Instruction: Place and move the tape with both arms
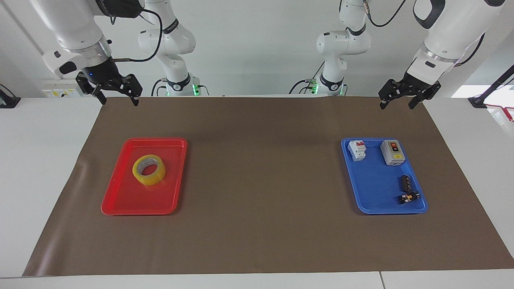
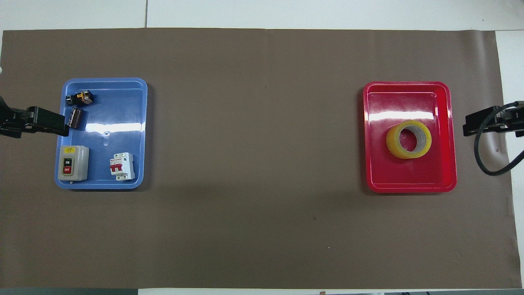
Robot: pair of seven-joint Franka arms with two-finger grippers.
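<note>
The yellow tape point(image 1: 149, 169) lies in the red tray point(image 1: 132, 202) toward the right arm's end of the table; it also shows in the overhead view point(image 2: 408, 139). My right gripper point(image 1: 119, 101) is open and empty, up in the air over the mat's edge at the robots' end, apart from the red tray point(image 2: 409, 186). In the overhead view the right gripper point(image 2: 483, 123) shows beside that tray. My left gripper point(image 1: 396, 106) is open and empty, raised over the mat's edge near the blue tray point(image 1: 373, 192); in the overhead view the left gripper point(image 2: 41, 121) covers that tray's rim.
The blue tray point(image 2: 123, 106) holds a grey on/off switch box point(image 2: 72, 162), a white circuit breaker point(image 2: 122, 166) and two small black parts point(image 2: 76, 118). A brown mat point(image 1: 261, 180) covers the table. Two smaller white arms point(image 1: 176, 40) stand at the robots' end.
</note>
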